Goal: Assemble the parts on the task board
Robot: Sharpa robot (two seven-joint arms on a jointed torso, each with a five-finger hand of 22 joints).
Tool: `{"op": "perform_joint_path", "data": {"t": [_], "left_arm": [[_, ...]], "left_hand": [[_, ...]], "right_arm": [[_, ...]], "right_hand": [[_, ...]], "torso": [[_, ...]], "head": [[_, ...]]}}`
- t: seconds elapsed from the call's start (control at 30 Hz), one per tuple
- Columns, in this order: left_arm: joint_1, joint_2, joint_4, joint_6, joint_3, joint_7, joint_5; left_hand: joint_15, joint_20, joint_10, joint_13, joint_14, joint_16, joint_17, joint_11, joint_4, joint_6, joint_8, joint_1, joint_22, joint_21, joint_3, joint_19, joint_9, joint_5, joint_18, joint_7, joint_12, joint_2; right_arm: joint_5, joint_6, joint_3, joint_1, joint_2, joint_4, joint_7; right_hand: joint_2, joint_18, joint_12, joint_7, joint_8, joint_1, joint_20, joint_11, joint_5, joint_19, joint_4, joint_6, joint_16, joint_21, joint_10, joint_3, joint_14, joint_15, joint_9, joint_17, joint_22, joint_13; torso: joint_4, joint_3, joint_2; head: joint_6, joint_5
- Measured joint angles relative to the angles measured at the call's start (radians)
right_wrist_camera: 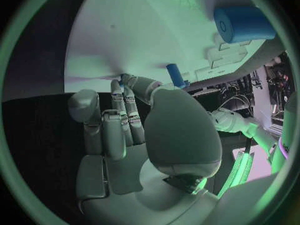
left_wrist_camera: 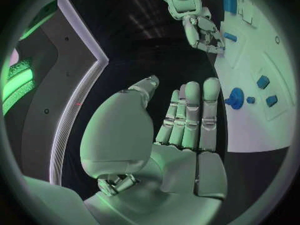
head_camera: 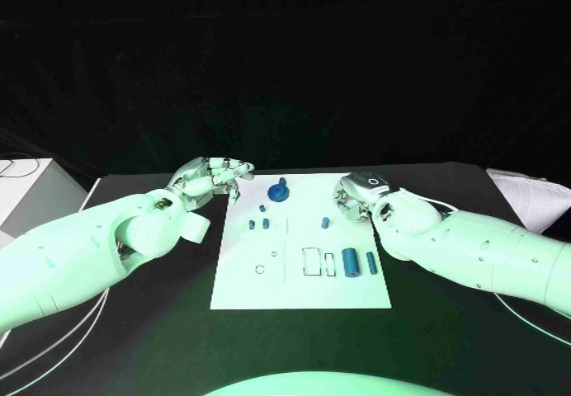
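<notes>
The white task board [head_camera: 244, 285] lies in the middle of the black table. A blue gear-like part [head_camera: 279, 193] sits near its far edge, also seen in the left wrist view [left_wrist_camera: 235, 98]. Small blue pieces [head_camera: 261, 223] lie below it, and a single peg [head_camera: 325, 221] lies further right. A thick blue cylinder [head_camera: 351, 261] [right_wrist_camera: 244, 24] and a thin one [head_camera: 371, 262] lie at the board's right. My left hand [head_camera: 214, 177] [left_wrist_camera: 181, 130] hovers off the far left corner, fingers straight, holding nothing. My right hand [head_camera: 357, 198] [right_wrist_camera: 137, 130] is at the far right edge, holding a small blue piece, fingertips by the rim.
A white box [head_camera: 30, 194] stands off the table's left side and a pale cloth [head_camera: 530, 198] lies at the far right. Thin cables [head_camera: 59, 346] trail under my left arm. Outlined slots [head_camera: 312, 261] mark the board beside the thick cylinder.
</notes>
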Motion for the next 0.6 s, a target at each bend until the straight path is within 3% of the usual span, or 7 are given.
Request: {"op": "perform_joint_path", "data": {"t": [0.23, 0.37, 0.6], "left_arm": [[0.000, -0.003, -0.003, -0.003, 0.000, 0.001, 0.001], [0.000, -0.006, 0.000, -0.006, 0.000, 0.001, 0.001], [0.000, -0.005, 0.001, -0.011, 0.000, 0.001, 0.002]], "left_hand": [[0.000, 0.000, 0.000, 0.000, 0.000, 0.000, 0.000, 0.000, 0.000, 0.000, 0.000, 0.000, -0.003, -0.005, 0.000, -0.007, 0.000, 0.000, 0.000, 0.000, 0.000, 0.000], [0.000, 0.000, 0.000, 0.000, 0.000, 0.000, 0.000, 0.000, 0.000, 0.000, 0.000, 0.000, -0.003, -0.005, 0.000, -0.007, 0.000, 0.000, 0.000, 0.000, 0.000, 0.000], [0.000, 0.000, 0.000, 0.000, 0.000, 0.000, 0.001, 0.000, 0.000, 0.000, 0.000, 0.000, -0.006, -0.005, 0.000, -0.007, 0.000, 0.000, 0.000, 0.000, 0.000, 0.000]], "right_arm": [[0.017, -0.057, 0.009, 0.002, -0.043, 0.040, 0.021], [0.033, -0.105, 0.017, 0.009, -0.081, 0.084, 0.033], [0.054, -0.158, 0.022, 0.014, -0.123, 0.154, 0.048]], "right_hand": [[0.004, 0.000, 0.000, 0.000, 0.001, 0.004, 0.000, 0.000, -0.004, 0.000, 0.000, 0.000, 0.000, 0.000, 0.000, 0.000, 0.000, 0.000, 0.000, 0.000, 0.001, 0.001], [0.004, 0.000, 0.000, 0.000, 0.001, 0.004, 0.000, 0.000, -0.006, 0.000, -0.004, 0.000, 0.000, 0.000, 0.000, 0.002, 0.000, 0.000, 0.000, 0.000, 0.000, 0.001], [0.004, 0.000, -0.002, 0.000, 0.001, 0.004, 0.000, 0.000, -0.008, 0.000, -0.004, 0.000, 0.000, 0.000, 0.000, 0.001, 0.000, 0.000, 0.000, 0.000, 0.002, 0.001]], "torso": [[-0.0010, 0.0000, 0.000], [-0.0031, 0.0000, 0.000], [-0.0044, 0.0000, 0.001]], "head": [[0.007, 0.003], [0.009, 0.005], [0.013, 0.012]]}}
